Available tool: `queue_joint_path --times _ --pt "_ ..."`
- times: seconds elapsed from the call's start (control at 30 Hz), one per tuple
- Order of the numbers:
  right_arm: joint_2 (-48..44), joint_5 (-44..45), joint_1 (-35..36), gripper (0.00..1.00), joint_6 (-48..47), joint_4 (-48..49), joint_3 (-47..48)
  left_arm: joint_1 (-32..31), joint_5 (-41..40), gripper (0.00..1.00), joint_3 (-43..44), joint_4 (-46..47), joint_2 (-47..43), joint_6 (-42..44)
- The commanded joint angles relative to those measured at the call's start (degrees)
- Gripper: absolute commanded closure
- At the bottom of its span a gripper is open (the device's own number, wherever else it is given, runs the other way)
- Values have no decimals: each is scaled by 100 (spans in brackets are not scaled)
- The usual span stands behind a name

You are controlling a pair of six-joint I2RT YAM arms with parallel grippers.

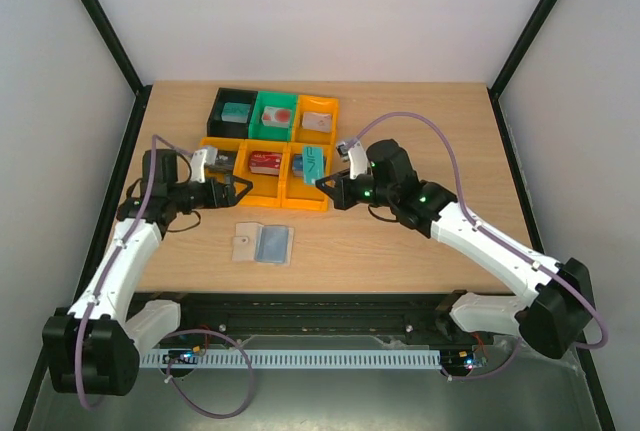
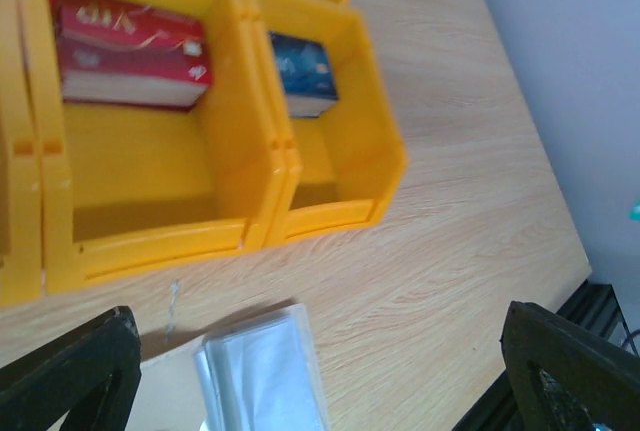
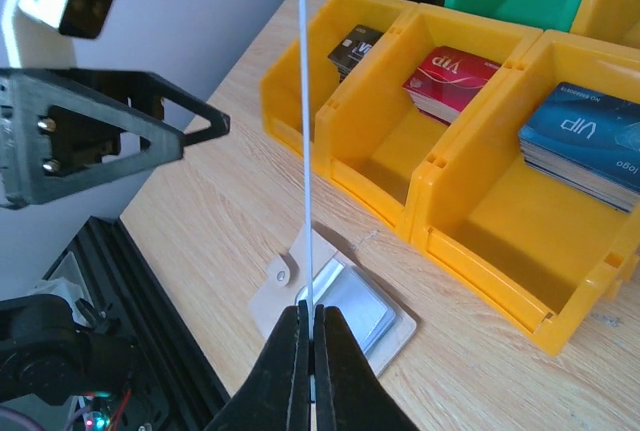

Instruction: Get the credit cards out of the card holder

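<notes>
Card (image 3: pixel 304 151) sticks lengthwise straight out of the grasping right tool (image 3: pixel 306 323), edge-on; left tool (image 2: pixel 320 371) gapes.

Left arm (image 1: pixel 120 261): reaching forward, wrist raised. Left gripper (image 1: pixel 238 191): jaws spread wide, nothing between them. Right arm (image 1: pixel 480 236): angled inward. Right gripper (image 3: pixel 308 311): jaws pressed together, pinching teal card (image 1: pixel 314 163) upright, edge-on.
</notes>
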Motion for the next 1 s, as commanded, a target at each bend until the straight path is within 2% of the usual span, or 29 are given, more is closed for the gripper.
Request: queue_joint_path --times 0.0,0.17,0.33,0.43,0.63,0.77,0.97 --pt "-239 -25 1 99 -106 -171 151 33 399 1 528 -715 -116 600" --pt "-353 75 -1 98 -64 -305 199 33 473 1 1025 -1014 -115 830" --pt "-492 118 2 98 -84 -320 231 24 2 1 2186 -1615 49 1554" --pt "-506 169 7 98 -138 -421 323 24 -215 1 2730 -1840 204 1575" --pt "-524 101 5 98 -247 -548 458 24 -19 1 3217 -1897 266 1617" --pt "-513 -197 0 98 -239 -491 595 8 -180 1 3319 -1939 264 1705" --pt "-654 -170 3 98 -225 -506 656 -21 280 1 2541 -1526 58 611"
